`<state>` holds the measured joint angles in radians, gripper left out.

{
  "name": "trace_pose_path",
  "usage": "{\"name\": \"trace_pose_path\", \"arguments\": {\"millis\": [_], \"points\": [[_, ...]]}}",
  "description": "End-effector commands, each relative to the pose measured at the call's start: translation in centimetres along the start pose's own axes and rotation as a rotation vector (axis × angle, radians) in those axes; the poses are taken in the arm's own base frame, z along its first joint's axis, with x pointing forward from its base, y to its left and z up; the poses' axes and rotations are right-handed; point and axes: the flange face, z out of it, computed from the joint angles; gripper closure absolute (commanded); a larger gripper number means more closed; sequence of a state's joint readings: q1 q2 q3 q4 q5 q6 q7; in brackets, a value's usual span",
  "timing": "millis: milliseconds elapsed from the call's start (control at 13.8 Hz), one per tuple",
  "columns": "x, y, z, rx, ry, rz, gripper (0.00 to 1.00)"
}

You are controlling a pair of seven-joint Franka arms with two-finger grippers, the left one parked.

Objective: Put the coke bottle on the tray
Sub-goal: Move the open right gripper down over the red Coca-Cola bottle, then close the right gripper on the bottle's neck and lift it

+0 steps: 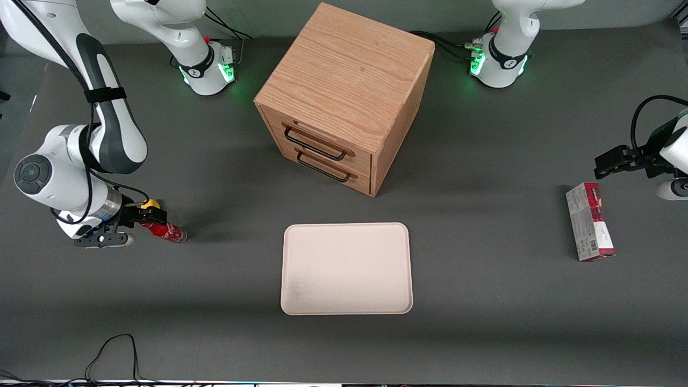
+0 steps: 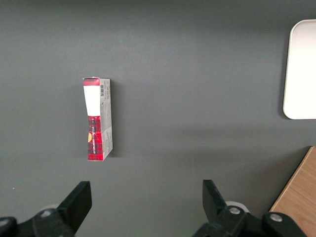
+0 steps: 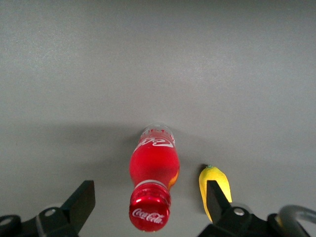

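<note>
Grey matting covers the whole table (image 1: 484, 301), and from the front camera I see the cream tray (image 1: 346, 269) lying flat at the lower middle of the frame, nothing on it. Above it in the frame, farther from the camera, stands the wooden drawer cabinet (image 1: 344, 97), turned at an angle with its two dark handles facing down-left.

At the left middle of the front frame I have the gripper (image 1: 141, 226) well above the matting at the working arm's end of the table. Its fingers stand apart, one on each side of the coke bottle (image 1: 164, 231), not pressing it. On my wrist camera the bottle (image 3: 153, 180) stands upright between the two fingers (image 3: 79, 205), red cap toward the lens, with clear gaps on both sides. A small yellow lump (image 3: 215, 185) sits just beside the bottle, close against one finger. The bottle is well apart from the tray.

Toward the parked arm's end, at the right of the front frame, a red-and-grey carton (image 1: 589, 221) lies on the matting.
</note>
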<state>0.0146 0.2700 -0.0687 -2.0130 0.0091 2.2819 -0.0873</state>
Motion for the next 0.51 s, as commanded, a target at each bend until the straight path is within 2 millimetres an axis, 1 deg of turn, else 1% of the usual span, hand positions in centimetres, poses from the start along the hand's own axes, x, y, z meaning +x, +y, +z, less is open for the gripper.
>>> {"name": "trace_pose_path", "arguments": {"millis": [0,72,217,289,361,434], "points": [[0.24,-0.14,-0.14,0.009,0.017,-0.02,0.3],[0.24,-0.14,-0.14,0.009,0.017,-0.02,0.49],[0.2,-0.14,-0.11,0.009,0.014,-0.02,0.73],[0.2,-0.23,-0.1,0.01,0.013,-0.024,0.81],[0.18,-0.23,-0.08,0.01,0.011,-0.024,0.87],[0.18,-0.23,-0.08,0.01,0.011,-0.027,0.87]]}}
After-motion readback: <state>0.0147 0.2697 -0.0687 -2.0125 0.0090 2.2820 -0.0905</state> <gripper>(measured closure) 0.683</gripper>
